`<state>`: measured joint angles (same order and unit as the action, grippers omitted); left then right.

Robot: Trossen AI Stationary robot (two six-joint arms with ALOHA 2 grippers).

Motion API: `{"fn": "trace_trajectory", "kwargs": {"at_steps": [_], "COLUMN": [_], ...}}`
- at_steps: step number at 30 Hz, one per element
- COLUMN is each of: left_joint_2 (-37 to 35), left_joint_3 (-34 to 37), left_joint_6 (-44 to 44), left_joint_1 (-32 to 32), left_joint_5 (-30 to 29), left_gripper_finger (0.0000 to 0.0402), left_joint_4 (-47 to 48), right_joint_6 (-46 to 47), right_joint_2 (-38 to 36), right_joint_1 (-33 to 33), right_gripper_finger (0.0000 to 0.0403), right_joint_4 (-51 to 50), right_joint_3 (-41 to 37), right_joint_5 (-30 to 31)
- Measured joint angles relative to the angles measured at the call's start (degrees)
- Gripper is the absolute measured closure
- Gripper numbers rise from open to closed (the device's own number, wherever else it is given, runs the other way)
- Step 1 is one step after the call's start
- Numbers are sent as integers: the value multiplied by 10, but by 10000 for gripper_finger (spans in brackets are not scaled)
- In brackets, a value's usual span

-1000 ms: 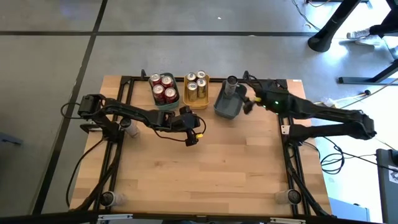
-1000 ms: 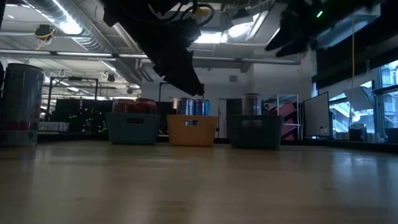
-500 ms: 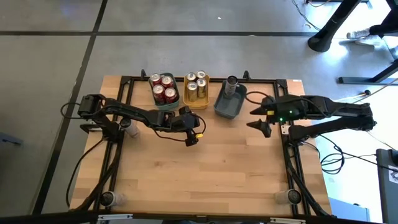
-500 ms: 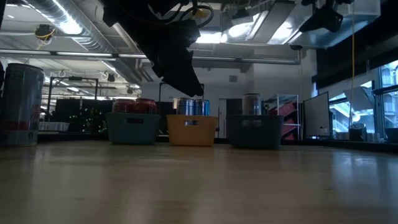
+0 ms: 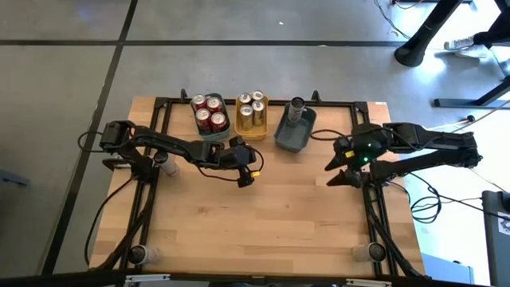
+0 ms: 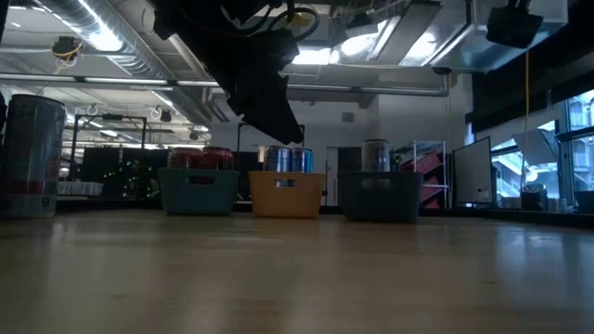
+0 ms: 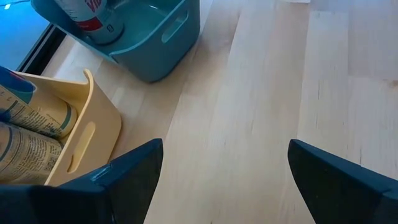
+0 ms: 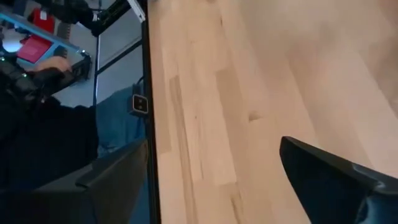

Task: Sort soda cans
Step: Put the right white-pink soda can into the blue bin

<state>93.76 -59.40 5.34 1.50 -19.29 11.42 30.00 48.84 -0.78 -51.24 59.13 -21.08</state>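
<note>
In the high view three trays stand along the far edge. The teal tray [image 5: 211, 116] holds several red cans. The yellow tray [image 5: 251, 112] holds several gold cans. A single silver can [image 5: 297, 106] is upright in the grey-blue tray [image 5: 293, 131]. My left gripper [image 5: 241, 163] hovers open over the wood just near of the teal and yellow trays [image 7: 224, 146]. My right gripper [image 5: 333, 171] is open and empty above the table's right part, near its right edge [image 8: 214, 146]. One more can [image 6: 32, 153] is upright on the table at the low view's left.
Bare wood [image 5: 279, 223] spreads across the table's middle and near half. A black frame rail [image 5: 368, 199] runs along the right side under my right arm, and another [image 5: 147, 199] runs along the left. The right wrist view shows the table's edge [image 8: 148, 93] with floor beyond.
My right gripper has drawn back from beside the silver can in the grey-blue tray, swinging toward the table's right edge and then toward the near side, holding nothing. The silver can stays upright in its tray.
</note>
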Motion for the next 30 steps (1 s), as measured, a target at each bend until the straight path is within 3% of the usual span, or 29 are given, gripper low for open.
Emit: {"fn": "trace_trajectory", "kwargs": {"at_steps": [5, 9, 12, 18, 24, 30], "left_joint_2": [0, 0, 0, 0, 0, 1], "left_joint_3": [0, 0, 0, 0, 0, 0], "left_joint_6": [-2, -2, -2, 1, 4, 7], "left_joint_1": [0, 0, 0, 0, 0, 0], "left_joint_5": [0, 0, 0, 0, 0, 0], "left_gripper_finger": [68, 68, 68, 68, 68, 68], "left_joint_4": [0, 0, 0, -1, -1, -8], "right_joint_6": [15, 9, 8, 69, 230, 411], "right_joint_2": [11, 22, 22, 26, 35, 54], "right_joint_1": [0, -6, -60, -176, -296, -407], "right_gripper_finger": [61, 62, 63, 65, 75, 79], "right_joint_4": [40, 99, 131, 131, -10, -150], "right_joint_3": [0, 0, 0, 14, 59, 90], "right_joint_5": [40, -3, -10, 68, 182, 247]}}
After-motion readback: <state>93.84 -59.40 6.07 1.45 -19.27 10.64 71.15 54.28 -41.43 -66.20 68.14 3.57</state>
